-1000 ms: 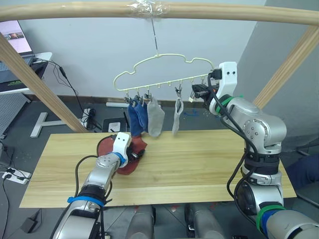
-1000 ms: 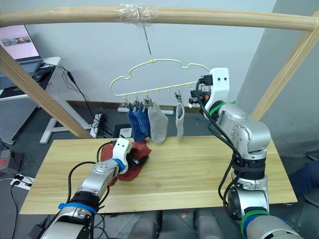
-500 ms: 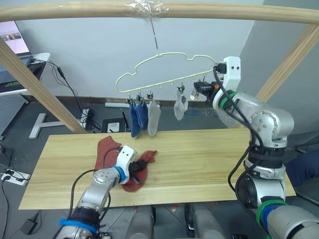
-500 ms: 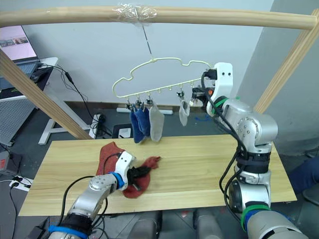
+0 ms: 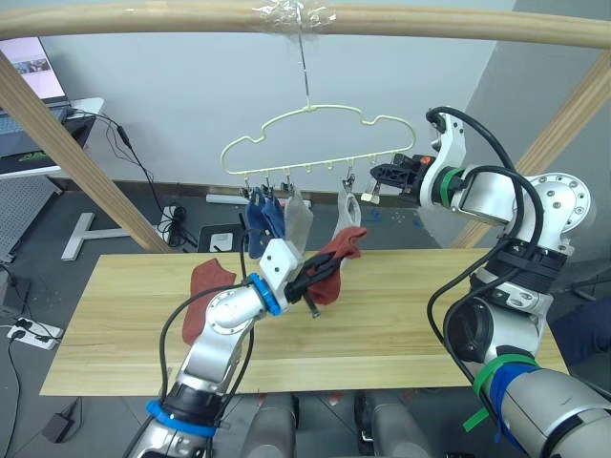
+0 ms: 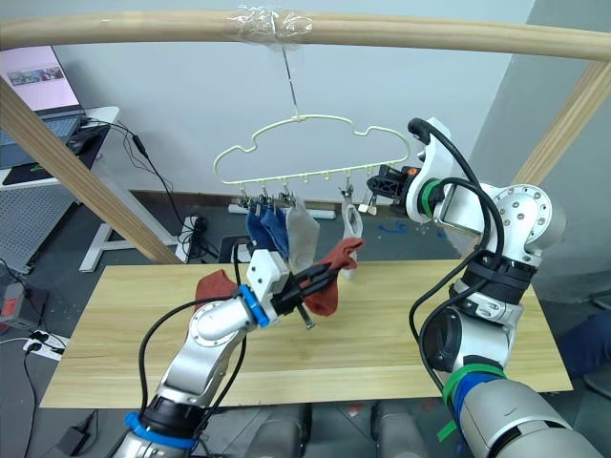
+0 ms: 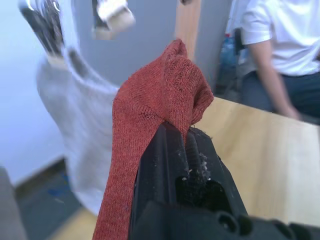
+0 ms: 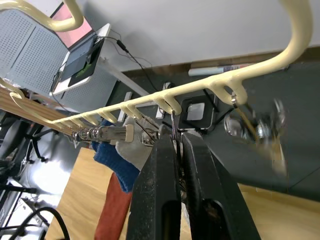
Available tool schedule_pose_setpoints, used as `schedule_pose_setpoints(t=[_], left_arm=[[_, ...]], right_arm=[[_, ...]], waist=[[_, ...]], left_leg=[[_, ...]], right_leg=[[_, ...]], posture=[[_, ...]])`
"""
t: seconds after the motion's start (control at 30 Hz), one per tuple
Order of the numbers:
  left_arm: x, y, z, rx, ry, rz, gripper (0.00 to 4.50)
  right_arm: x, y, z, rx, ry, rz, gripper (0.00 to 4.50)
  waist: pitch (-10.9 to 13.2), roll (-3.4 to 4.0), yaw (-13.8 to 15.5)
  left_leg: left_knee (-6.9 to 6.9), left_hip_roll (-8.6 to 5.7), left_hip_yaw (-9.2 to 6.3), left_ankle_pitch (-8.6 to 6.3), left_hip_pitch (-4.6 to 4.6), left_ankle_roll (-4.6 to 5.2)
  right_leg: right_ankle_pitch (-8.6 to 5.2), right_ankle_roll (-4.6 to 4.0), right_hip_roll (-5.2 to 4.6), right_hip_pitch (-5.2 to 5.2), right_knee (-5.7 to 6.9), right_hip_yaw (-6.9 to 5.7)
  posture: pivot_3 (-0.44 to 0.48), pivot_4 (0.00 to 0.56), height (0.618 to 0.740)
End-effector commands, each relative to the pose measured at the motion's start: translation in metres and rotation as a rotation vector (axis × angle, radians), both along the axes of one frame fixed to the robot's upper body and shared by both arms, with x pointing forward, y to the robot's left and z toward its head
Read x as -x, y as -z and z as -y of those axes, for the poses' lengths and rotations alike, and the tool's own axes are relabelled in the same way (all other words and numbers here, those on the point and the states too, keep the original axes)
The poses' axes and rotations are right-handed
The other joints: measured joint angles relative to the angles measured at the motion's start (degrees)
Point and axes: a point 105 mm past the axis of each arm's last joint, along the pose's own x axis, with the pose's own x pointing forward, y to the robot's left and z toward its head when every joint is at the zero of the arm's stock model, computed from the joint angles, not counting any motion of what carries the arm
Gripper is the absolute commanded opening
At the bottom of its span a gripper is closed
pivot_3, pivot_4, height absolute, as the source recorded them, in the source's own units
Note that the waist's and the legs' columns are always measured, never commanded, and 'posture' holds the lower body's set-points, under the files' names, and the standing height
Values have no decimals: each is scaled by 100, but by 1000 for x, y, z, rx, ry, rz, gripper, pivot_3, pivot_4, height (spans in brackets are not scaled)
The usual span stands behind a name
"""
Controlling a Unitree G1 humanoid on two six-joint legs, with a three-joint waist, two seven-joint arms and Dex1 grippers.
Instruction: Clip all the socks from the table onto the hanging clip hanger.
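Note:
My left gripper (image 5: 318, 272) is shut on a rust-red sock (image 5: 339, 250) and holds it in the air above the table (image 5: 430, 305), just under the clip hanger (image 5: 306, 108). The sock's end folds over the fingertips (image 7: 175, 150). A second rust-red sock (image 5: 205, 286) lies on the table behind the left arm. Two blue socks (image 5: 260, 215) and two grey socks (image 5: 298, 221) hang from clips. At the hanger's right end, my right gripper (image 5: 379, 177) is shut on a metal clip (image 8: 173, 131).
The hanger hangs by its hook from a thick wooden pole frame (image 5: 191, 17), whose slanted legs stand at both ends of the table. A loose clip (image 8: 255, 127) dangles beside the held one. A seated person in a white shirt (image 7: 272, 35) is beyond the table. A laptop (image 5: 33, 67) sits far left.
My left gripper shut on the rust-red sock on the table and raised it up and to the right, under the hanger. The right gripper kept its hold at the hanger's right end.

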Motion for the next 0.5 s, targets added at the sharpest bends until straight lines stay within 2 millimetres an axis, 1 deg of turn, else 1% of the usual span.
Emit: schedule_pose_setpoints(t=[0.03,0.2,0.5], left_arm=[[-4,-12,11,25,-13,78,25],[-8,-18,15,45,-21,109,25],[-17,-27,16,69,-68,158,25]], right_arm=[[0,-3,3,9,11,2,0],[1,-2,4,9,15,-4,0],[2,-4,5,9,13,-2,0]], waist=[[0,0,-7],[0,0,-13],[0,0,-11]], left_leg=[[0,-1,1,0,-1,0],[-3,2,0,-1,-2,2],[1,1,1,-1,-3,3]], right_leg=[[0,1,0,0,-1,0],[-2,4,1,0,0,-3],[-2,4,1,0,1,-2]], posture=[[67,216,740],[63,216,740],[54,213,740]])
